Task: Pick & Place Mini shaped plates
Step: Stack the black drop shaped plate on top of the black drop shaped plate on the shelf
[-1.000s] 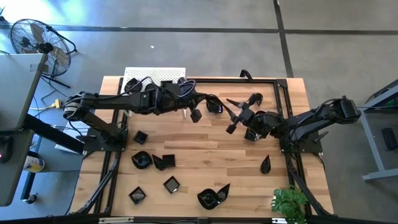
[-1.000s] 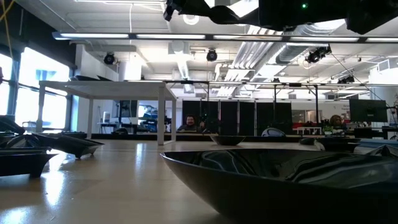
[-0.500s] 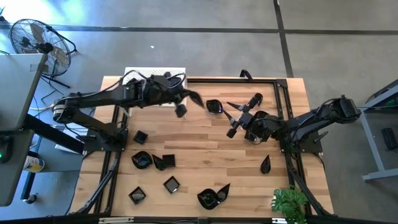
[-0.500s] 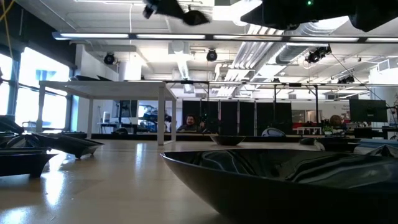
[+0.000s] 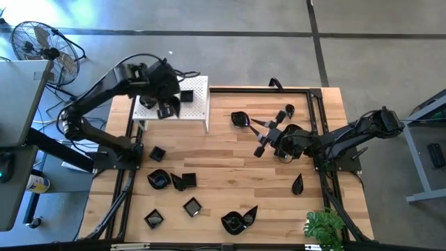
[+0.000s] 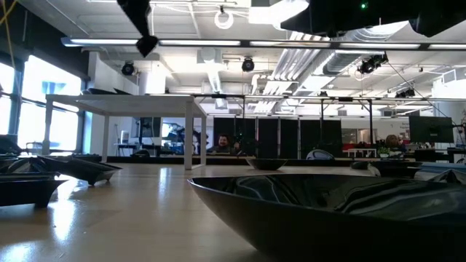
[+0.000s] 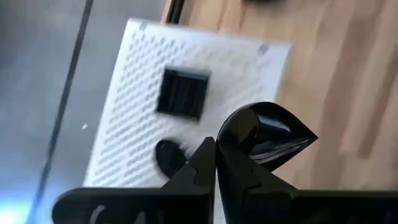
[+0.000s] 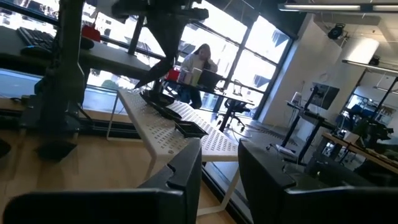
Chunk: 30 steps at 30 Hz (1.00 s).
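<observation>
From my seat, taking the white perforated stand [image 5: 182, 104] as my marker, the plates farthest from it lie along the near edge of the counter [image 5: 230, 174]: a leaf-shaped plate [image 5: 238, 220], two small square plates [image 5: 192, 206] and a cluster [image 5: 171, 180] of dark dishes, all untouched. A teardrop plate [image 5: 297, 184] sits far over on the right-arm side. Closer in, my right gripper [image 5: 264, 137] hovers mid-counter with its fingers parted and nothing between them, a wavy round plate [image 5: 240, 119] just beside it toward the stand. Over the stand itself, my left gripper [image 7: 215, 163] is pinched fully closed on the rim of a teardrop-shaped plate [image 7: 266, 134], carried above the perforated top. Already resting on the stand are a square plate [image 7: 182, 93] and a small round dish [image 7: 169, 154]. I judge the job early: two placed, one about to go down, and most plates left on the counter to fetch.
</observation>
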{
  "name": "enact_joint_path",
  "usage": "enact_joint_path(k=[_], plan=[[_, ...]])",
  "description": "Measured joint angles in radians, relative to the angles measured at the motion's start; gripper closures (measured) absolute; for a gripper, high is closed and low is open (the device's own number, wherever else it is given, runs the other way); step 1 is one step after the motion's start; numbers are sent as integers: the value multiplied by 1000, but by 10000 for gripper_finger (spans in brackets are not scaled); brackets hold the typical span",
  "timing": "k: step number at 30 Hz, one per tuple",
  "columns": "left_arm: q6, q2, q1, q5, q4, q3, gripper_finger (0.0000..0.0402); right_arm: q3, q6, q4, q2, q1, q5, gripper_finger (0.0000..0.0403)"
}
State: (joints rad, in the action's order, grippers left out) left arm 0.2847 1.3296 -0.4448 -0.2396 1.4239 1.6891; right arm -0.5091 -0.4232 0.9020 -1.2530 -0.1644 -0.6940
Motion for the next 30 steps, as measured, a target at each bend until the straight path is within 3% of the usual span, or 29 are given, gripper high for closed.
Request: enact_joint_path(k=[8,13,30], plan=[[326,81,-174,-11,52,0,401,0,7,-1,0,1,21,328],[426,125,-229,-15,38,0,401,0,8,-8,0,1,21,329],[701,142,-262,-20,8,0,401,0,26,-38,0,1,50,329]])
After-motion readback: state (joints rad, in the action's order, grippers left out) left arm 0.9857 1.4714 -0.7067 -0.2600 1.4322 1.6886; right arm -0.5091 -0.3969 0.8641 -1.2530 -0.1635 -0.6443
